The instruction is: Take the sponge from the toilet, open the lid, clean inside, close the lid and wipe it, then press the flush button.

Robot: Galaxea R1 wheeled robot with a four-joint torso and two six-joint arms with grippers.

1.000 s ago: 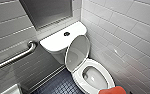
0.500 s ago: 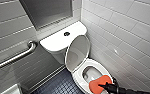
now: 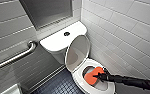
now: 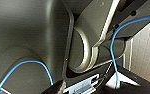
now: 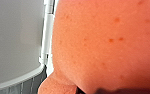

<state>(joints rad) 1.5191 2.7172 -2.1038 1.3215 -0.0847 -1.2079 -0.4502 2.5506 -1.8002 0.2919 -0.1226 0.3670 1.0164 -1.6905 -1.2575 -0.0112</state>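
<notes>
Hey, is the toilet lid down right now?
No, the lid stands raised, leaning back toward the tank, while the right end effector holds the sponge over the bowl.

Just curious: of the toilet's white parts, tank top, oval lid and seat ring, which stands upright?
The oval lid, raised and leaning back. The tank top, with its dark button, and the seat ring both lie flat.
</notes>
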